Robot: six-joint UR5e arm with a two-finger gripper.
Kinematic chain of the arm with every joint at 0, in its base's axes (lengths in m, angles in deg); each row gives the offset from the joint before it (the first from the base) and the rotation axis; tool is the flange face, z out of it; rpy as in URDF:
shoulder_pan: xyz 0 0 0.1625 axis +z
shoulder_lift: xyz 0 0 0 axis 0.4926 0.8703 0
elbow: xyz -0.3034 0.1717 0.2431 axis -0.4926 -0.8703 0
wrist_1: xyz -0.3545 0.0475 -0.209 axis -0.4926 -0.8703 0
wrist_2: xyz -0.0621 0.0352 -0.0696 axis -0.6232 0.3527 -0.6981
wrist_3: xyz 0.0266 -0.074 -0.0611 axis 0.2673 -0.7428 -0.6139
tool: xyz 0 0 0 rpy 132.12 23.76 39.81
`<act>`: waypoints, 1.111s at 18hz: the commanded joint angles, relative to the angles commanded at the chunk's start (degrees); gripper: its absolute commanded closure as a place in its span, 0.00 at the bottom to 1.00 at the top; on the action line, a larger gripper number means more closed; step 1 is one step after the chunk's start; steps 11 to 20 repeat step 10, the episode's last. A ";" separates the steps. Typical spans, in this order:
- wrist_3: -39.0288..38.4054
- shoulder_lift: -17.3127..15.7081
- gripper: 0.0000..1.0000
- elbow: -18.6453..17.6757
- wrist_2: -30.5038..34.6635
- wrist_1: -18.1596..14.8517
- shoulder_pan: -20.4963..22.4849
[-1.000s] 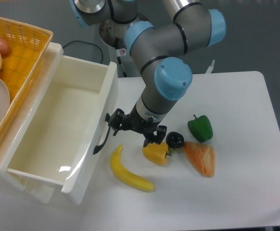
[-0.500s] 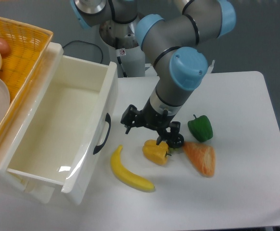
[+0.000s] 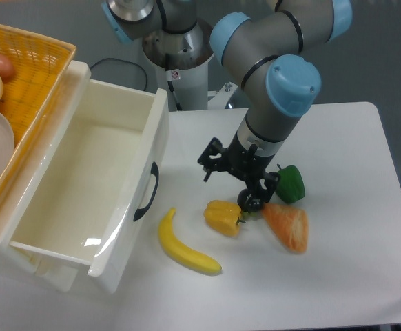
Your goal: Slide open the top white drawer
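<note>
Top white drawer [image 3: 83, 186] is pulled out, its black handle [image 3: 146, 192] free. Gripper [image 3: 233, 176] hangs apart over the table [image 3: 352, 227], holding nothing; jaws look parted, though dark and hard to read.

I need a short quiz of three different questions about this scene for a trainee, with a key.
1. True or false: the top drawer is pulled out.
2. Which item lies nearest the drawer handle? A. banana B. green pepper C. orange slice
3. Fill in: the gripper holds ____.

Key: 1 true. 2 A. 3 nothing; it hangs apart from the handle, above the table.
</note>
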 joint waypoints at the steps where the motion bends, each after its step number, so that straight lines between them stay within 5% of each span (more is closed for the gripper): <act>1: 2.38 0.00 0.00 -0.26 1.24 0.18 -0.09; 8: 12.94 0.09 0.00 -0.88 1.34 0.97 -0.18; 20: 13.04 0.09 0.00 -0.97 1.25 1.32 -0.18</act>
